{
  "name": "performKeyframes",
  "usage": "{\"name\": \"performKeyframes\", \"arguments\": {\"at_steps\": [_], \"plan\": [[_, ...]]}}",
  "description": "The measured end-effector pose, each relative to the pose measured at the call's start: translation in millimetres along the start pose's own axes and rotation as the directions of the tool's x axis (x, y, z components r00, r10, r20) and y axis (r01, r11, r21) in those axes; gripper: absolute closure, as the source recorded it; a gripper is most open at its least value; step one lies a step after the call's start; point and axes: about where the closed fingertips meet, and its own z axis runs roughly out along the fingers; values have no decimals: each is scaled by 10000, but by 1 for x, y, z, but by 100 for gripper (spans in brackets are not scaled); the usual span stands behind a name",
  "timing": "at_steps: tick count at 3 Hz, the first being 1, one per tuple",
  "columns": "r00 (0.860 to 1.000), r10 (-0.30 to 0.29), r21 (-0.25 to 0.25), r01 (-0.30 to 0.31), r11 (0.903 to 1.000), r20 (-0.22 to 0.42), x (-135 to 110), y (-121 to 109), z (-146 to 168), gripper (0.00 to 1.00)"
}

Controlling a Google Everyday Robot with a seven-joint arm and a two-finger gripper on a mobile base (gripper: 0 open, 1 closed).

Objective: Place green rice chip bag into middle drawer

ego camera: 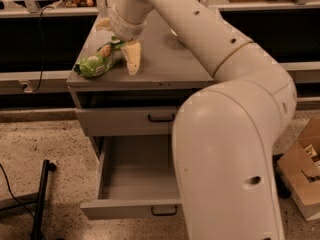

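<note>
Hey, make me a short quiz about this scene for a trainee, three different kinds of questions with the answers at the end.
1. True or false: the green rice chip bag already lies in the middle drawer.
2. Where is the gripper? A: inside the pulled-out drawer. B: above the cabinet top, over the end of the bag. C: near the floor.
3. Fill in: the drawer front just above the middle drawer is ____ (open or shut).

Key: 1 false, the bag is on the cabinet top and the drawer tray holds nothing. 2 B. 3 shut.
</note>
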Motion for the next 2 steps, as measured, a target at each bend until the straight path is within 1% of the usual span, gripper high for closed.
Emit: {"name": "performKeyframes", "arguments": {"at_steps": [1,2], "plan": [[9984,-419,-399,405,9984,-366,0,-3,20,0],[9957,-696,-429,670,9968,-615,0,-10,29,18]]}}
